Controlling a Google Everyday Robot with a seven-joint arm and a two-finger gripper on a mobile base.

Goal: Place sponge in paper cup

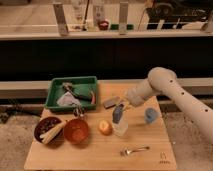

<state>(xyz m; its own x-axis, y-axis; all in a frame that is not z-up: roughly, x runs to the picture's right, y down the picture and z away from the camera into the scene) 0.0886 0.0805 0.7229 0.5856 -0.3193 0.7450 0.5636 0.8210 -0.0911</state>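
The blue-teal sponge (117, 114) stands upright with its lower end inside the white paper cup (120, 128), near the middle of the wooden table (100, 152). My gripper (120, 106) is right above the cup, at the sponge's top end, on the white arm (165, 90) that reaches in from the right.
A small orange fruit (104, 127) lies just left of the cup. An orange bowl (76, 131) and a dark bowl (48, 130) are at the left. A green tray (70, 93) sits at the back left. A grey block (111, 102), a blue cup (151, 115) and a fork (134, 149) are nearby.
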